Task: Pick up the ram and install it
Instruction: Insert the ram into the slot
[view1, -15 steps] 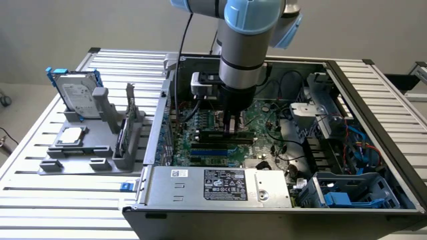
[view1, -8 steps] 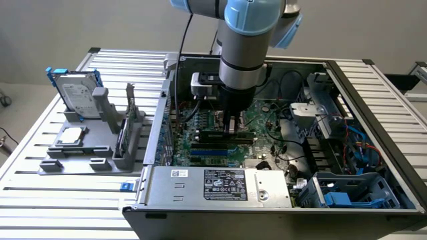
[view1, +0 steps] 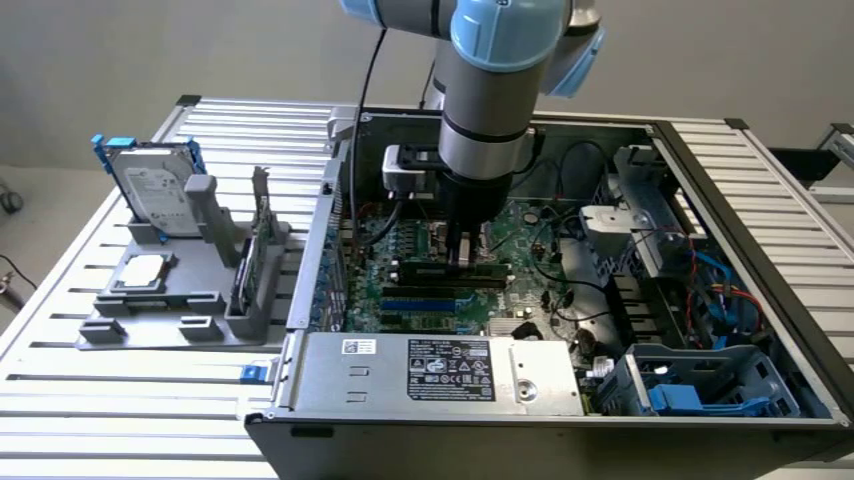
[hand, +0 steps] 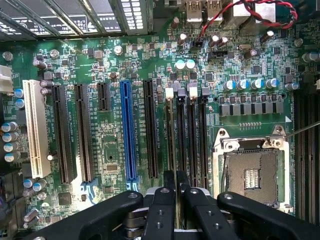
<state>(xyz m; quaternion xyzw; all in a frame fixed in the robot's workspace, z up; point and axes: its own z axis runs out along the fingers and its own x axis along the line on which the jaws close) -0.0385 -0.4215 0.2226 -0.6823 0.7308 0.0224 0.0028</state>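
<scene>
The grey-and-blue robot arm reaches straight down into the open black computer case (view1: 747, 300), which lies on its side on the slatted aluminium table (view1: 80, 280) so that the green motherboard (hand: 110, 145) faces up and can be approached from above. The black two-fingered gripper (hand: 176, 200) hangs low over the board, and in the wrist view its fingers (hand: 162, 210) are drawn close together on a thin dark edge that runs up between them into the bank of narrow memory slots (hand: 186, 130). I take that edge to be the ram (hand: 176, 181), the long flat dark circuit-board stick, held on edge and lined up lengthwise with a slot so it can press straight in. In the exterior view the stick sits right under the fingers at the slots, though whether it is fully seated I cannot tell. The long blue expansion slot (hand: 128, 130) lies beside the bank. Out on the table, at about nine o'clock from the case, a grey plastic parts stand (view1: 174, 290) keeps a silver hard drive with blue rails (view1: 150, 190) upright, presumably for easy grasping.
</scene>
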